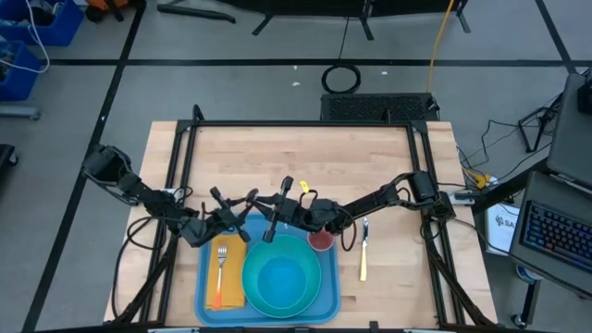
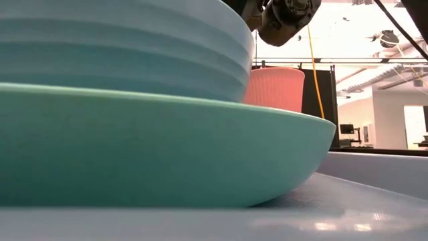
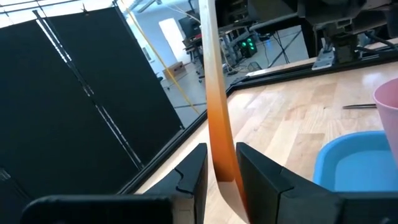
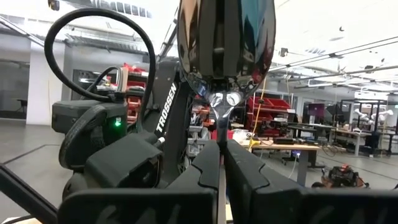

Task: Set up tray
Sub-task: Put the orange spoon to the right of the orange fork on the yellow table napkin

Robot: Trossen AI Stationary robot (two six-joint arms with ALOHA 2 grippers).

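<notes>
The blue tray lies at the table's near edge. It carries an orange napkin with a fork, a turquoise plate with a bowl in it, and a pink cup. My left gripper hovers over the tray's far left corner, closing on an orange-handled spoon. My right gripper hovers over the tray's far edge, shut on the same spoon. The two grippers face each other. My left gripper has the utensil's orange handle between its two fingers. The utensil runs on past the fingertips and rises off the table, paler toward its far end. Its near end is hidden between the fingers. My right gripper pinches the spoon's thin neck, just behind the bowl, between its two fingers. The bowl sticks out past the fingertips, clear in the air. The handle runs down to my left gripper.
A yellow-handled utensil lies on the bare wood right of the tray. A black frame borders the table's far side and both flanks. Open wood stretches between the tray and the far edge. Part of an arm hangs above the cup in the low view.
</notes>
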